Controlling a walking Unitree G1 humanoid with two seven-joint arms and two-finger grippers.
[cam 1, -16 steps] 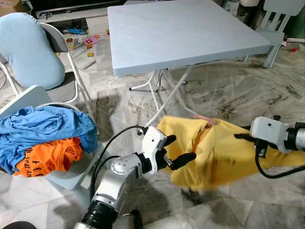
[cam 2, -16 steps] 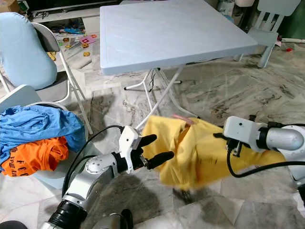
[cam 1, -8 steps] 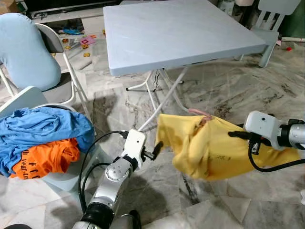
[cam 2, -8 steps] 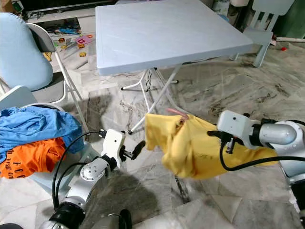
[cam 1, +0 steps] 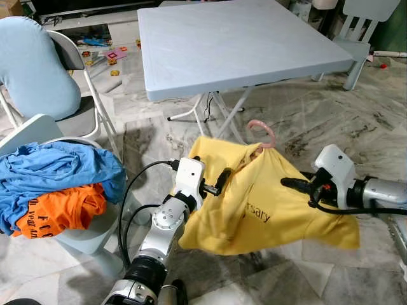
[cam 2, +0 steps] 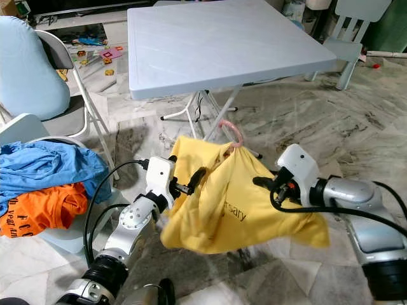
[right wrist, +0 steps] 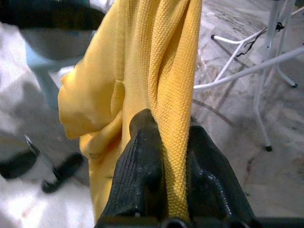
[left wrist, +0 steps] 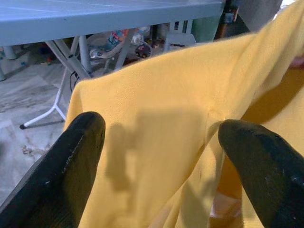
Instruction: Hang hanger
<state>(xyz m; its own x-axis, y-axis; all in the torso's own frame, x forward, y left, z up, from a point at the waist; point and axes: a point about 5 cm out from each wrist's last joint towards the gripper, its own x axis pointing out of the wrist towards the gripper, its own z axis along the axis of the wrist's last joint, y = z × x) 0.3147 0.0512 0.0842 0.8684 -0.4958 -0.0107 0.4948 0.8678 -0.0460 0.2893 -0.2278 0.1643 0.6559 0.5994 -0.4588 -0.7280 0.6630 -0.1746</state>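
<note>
Mid-frame, right pincer (right wrist: 164,142) is clamped on yellow shirt (cam 1: 267,203); pink hanger (cam 1: 262,130) hook protrudes at collar. Left pincer (left wrist: 156,156), fingers apart, faces the shoulder fabric. Likely step: dressing the hanger; next, seat the left shoulder.

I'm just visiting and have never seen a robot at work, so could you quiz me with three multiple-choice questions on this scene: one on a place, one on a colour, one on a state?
1. Where does the blue and orange laundry lie?
A. on the table
B. on a seat at the robot's left
C. on the floor under the table

2. What colour is the hanger's hook?
A. pink
B. black
C. green

3. How is the right gripper?
A. open, away from the shirt
B. shut on the shirt
C. holding the hook

Answers:
1 B: laundry piled there.
2 A: hook above the shirt.
3 B: right gripper pinches a fold.
</note>
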